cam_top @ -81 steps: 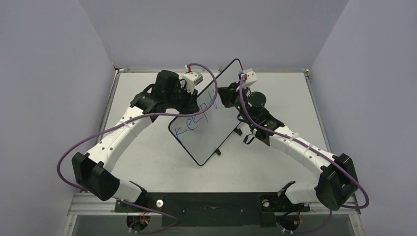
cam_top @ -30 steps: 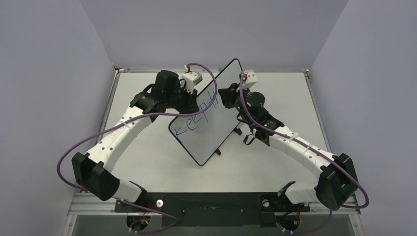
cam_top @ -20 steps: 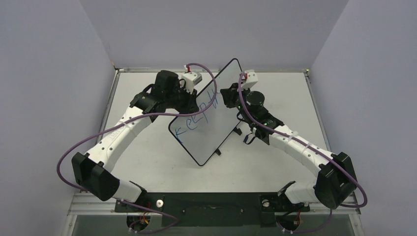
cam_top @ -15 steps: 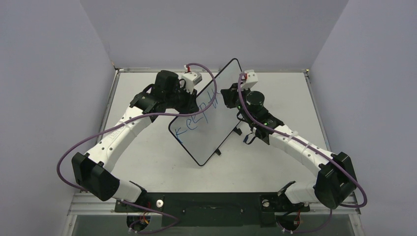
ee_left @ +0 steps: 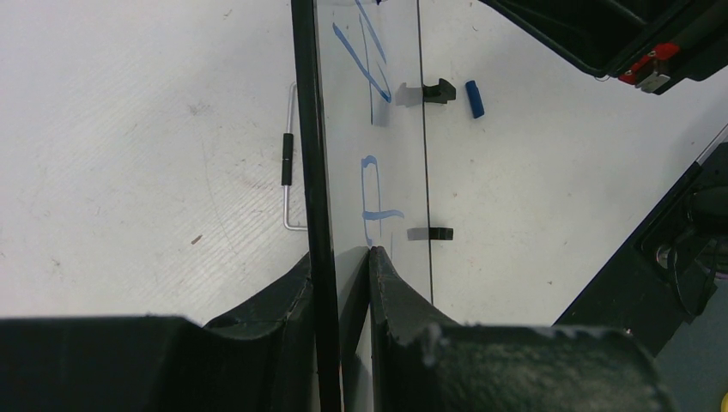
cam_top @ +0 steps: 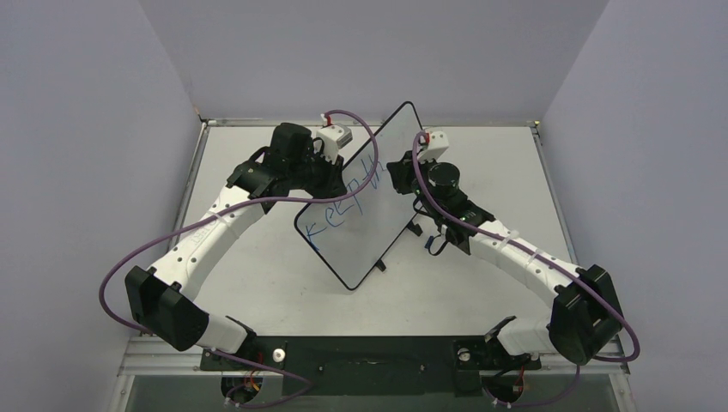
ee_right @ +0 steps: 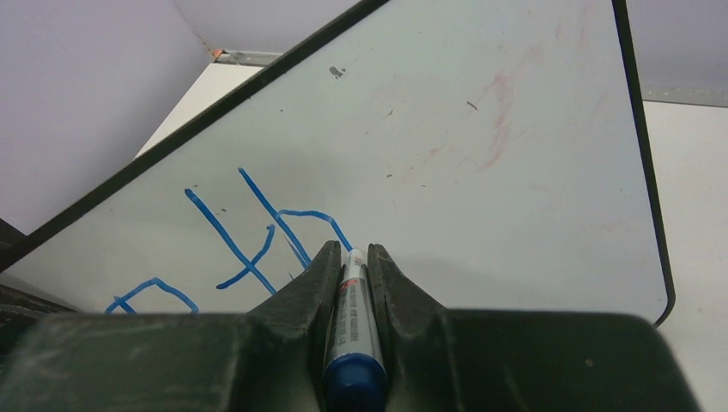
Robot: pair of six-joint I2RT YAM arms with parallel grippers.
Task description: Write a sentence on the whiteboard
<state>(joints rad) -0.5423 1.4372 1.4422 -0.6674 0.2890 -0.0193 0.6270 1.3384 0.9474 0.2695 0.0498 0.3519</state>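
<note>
The whiteboard stands tilted on edge in the middle of the table. My left gripper is shut on its left rim; in the left wrist view the jaws clamp the black rim. The sentence, in blue slanted letters, reads "Keep th". My right gripper is shut on a blue-capped marker. Its tip touches the board at the end of the "h" stroke. From above, the right gripper is at the board's upper right face.
A blue marker cap lies on the table in front of the board, near two black feet. A bent wire stand lies left of the rim. The enclosure's walls surround the table.
The writing has grown from "Keept" to "Keep th". My right gripper has shifted slightly along the board with the marker. The left arm and the board have held still.
</note>
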